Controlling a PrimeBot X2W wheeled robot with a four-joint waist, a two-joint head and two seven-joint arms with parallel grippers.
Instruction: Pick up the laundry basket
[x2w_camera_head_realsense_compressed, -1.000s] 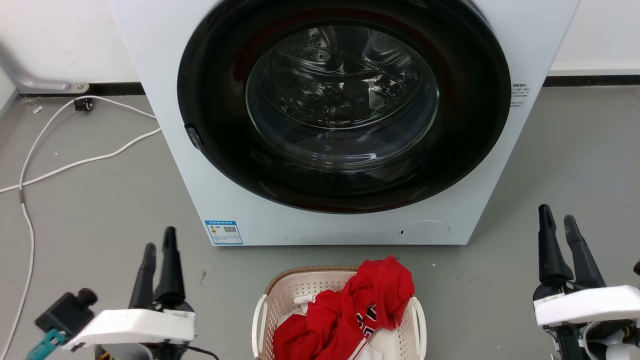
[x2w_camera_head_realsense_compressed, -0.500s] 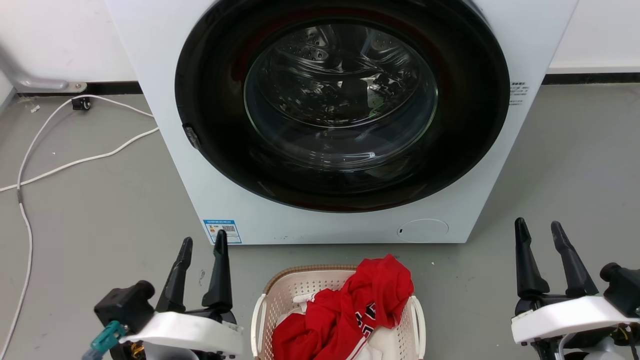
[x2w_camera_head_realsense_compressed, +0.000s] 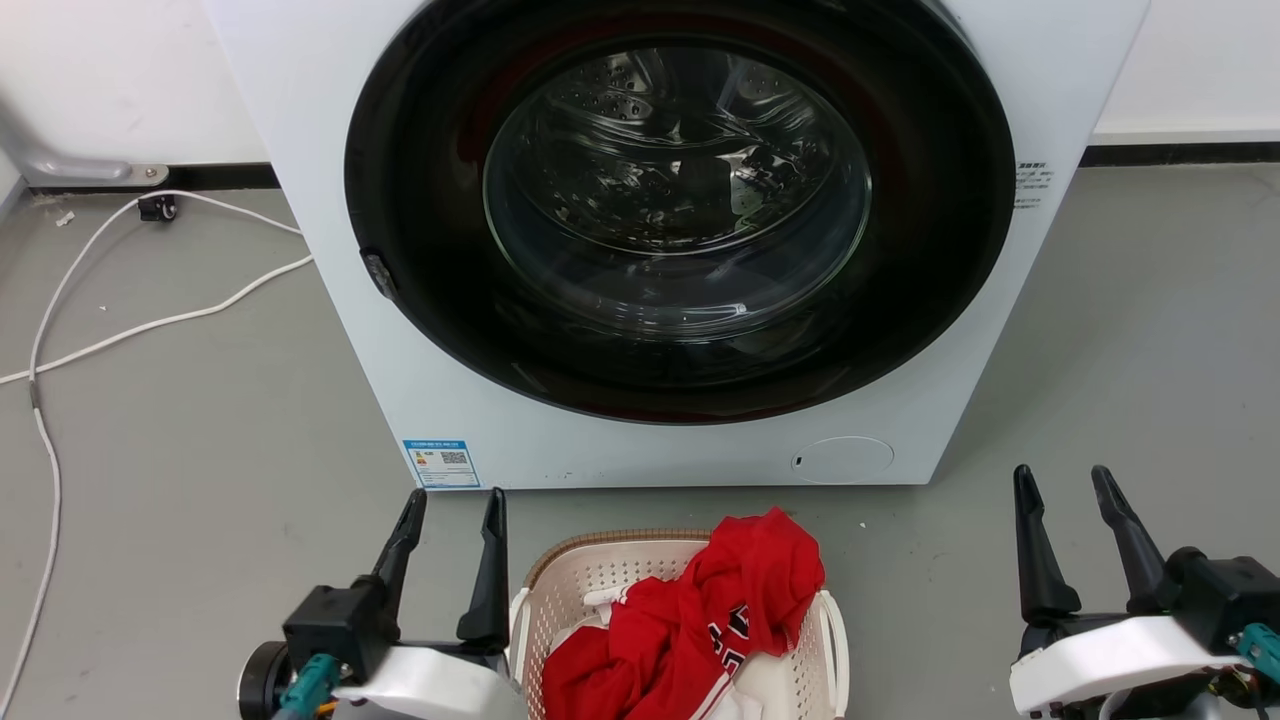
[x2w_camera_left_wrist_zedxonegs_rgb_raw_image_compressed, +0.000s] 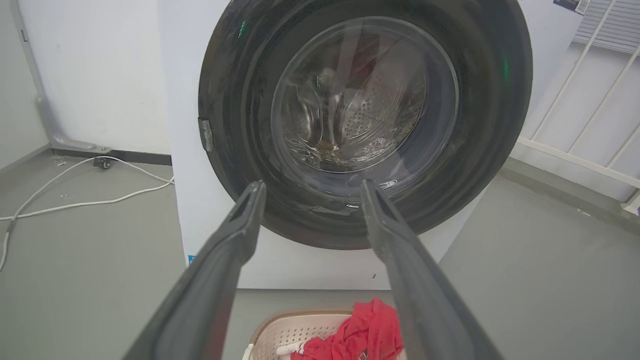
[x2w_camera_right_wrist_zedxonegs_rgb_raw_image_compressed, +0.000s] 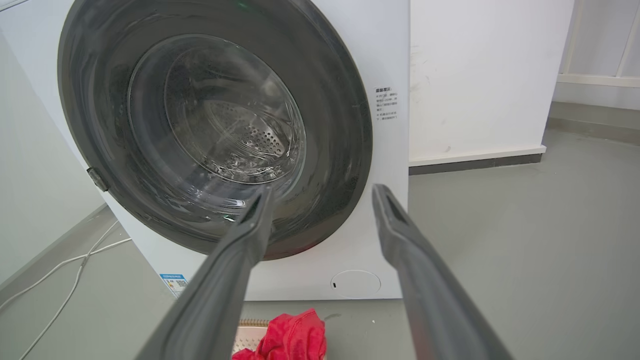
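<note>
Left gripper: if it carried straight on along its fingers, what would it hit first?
The left gripper would likely meet the washing machine's door first, low on its glass; the laundry basket lies below that line. Depth is unclear.

White washer (x2w_camera_head_realsense_compressed: 680, 230) stands on grey floor (x2w_camera_head_realsense_compressed: 200, 450), white cable (x2w_camera_head_realsense_compressed: 150, 325) lying beside.

Grey floor (x2w_camera_head_realsense_compressed: 200, 450) — bears washing machine (x2w_camera_head_realsense_compressed: 650, 462); laundry basket (x2w_camera_head_realsense_compressed: 590, 585) before it; white cable (x2w_camera_head_realsense_compressed: 160, 322) beside.
</note>
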